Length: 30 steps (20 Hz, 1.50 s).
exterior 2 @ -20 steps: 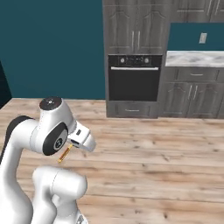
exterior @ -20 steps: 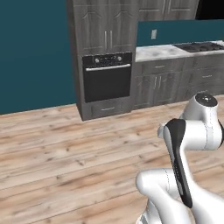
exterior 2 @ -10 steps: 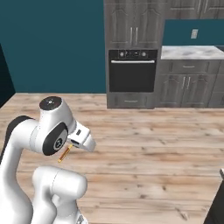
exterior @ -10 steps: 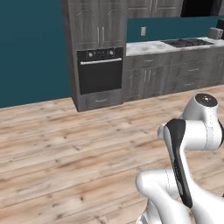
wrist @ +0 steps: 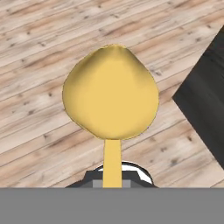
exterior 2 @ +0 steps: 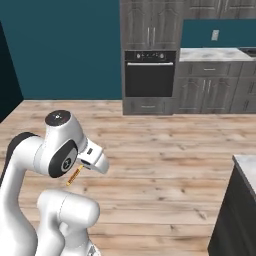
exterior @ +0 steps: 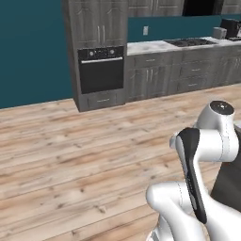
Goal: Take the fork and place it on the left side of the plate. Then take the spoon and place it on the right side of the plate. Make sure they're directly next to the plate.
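Spoon [wrist: 111, 99]: held in the gripper [exterior 2: 89, 161]; in the hand view its golden bowl stands up over the wooden floor [wrist: 39, 52], with the thin handle running down between the jaws. In the right base view the orange-gold handle pokes out below the hand, at the arm's near left.
Gripper: closed on the spoon handle, carried tucked in close to the arm's own body, well above the floor.
Step in hand: the second half of the task, by my reading; the spoon is being carried while the base faces open kitchen floor.
Surroundings: oven [exterior: 101, 69] and grey cabinets against the far wall; a dark counter corner [exterior 2: 244, 200] at the near right.
Next move calls for: bringing the plate into sight, then lowering the spoon to lie directly beside its right rim before letting go.
Unknown: whether the fork already sits by the plate cannot be told.
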Tool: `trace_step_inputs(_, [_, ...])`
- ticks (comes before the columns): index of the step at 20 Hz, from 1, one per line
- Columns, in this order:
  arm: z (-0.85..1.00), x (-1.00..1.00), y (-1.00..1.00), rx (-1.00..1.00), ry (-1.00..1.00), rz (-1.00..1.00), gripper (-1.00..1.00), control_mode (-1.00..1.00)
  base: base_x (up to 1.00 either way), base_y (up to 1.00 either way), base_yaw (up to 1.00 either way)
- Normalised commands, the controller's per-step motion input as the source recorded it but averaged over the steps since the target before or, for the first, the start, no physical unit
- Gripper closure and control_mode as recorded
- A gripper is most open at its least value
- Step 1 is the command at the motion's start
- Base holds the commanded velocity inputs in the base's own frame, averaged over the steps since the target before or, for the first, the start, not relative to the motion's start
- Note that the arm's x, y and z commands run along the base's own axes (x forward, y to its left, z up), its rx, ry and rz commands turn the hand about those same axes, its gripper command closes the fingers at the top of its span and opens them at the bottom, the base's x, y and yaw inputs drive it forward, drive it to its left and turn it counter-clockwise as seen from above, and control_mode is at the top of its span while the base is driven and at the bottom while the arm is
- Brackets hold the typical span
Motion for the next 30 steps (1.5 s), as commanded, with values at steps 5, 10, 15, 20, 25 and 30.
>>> trace_step_inputs(5, [0.0,0.0,0.0,0.0,0.0,0.0,1.0,1.0,-0.97,-0.17,0.0])
trace_step_inputs(10, [0.0,0.0,0.0,0.0,0.0,0.0,1.0,1.0,-1.0,-0.44,0.0])
trace_step_inputs(15, [0.0,0.0,0.0,0.0,0.0,0.0,1.0,1.0,-0.9,-0.5,0.0])
trace_step_inputs(20, [0.0,0.0,0.0,0.0,0.0,0.0,1.0,1.0,-0.7,-0.53,0.0])
trace_step_inputs(25, [0.0,0.0,0.0,0.0,0.0,0.0,1.0,1.0,-0.57,-0.6,0.0])
trace_step_inputs(30, [0.0,0.0,0.0,0.0,0.0,0.0,1.0,1.0,-0.54,-0.56,0.0])
